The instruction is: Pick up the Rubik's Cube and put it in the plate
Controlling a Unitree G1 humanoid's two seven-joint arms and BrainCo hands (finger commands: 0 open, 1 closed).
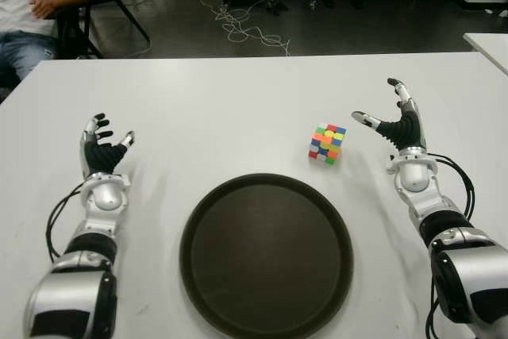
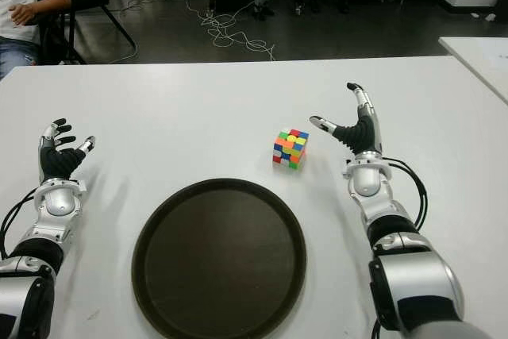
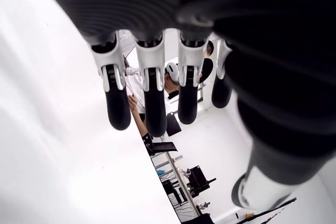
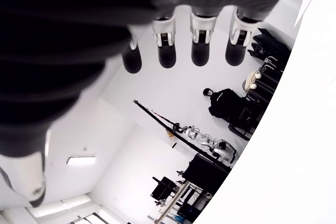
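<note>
Rubik's Cube (image 1: pixel 327 144) on table (image 1: pixel 238 109) between plate (image 1: pixel 266 256) and spread right hand (image 1: pixel 394 124)

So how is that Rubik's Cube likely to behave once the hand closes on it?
The Rubik's Cube looks rigid, so it probably won't deform. It sits flat on the table, unlikely to roll, though a push might slide it. Its glossy faces may slip in the open right hand beside it.

Rubik's Cube (image 1: pixel 327 143) just behind plate (image 1: pixel 266 256)

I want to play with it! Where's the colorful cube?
The multicoloured Rubik's Cube sits on the white table, just beyond the dark round plate, right of centre, near the open right hand.
</note>
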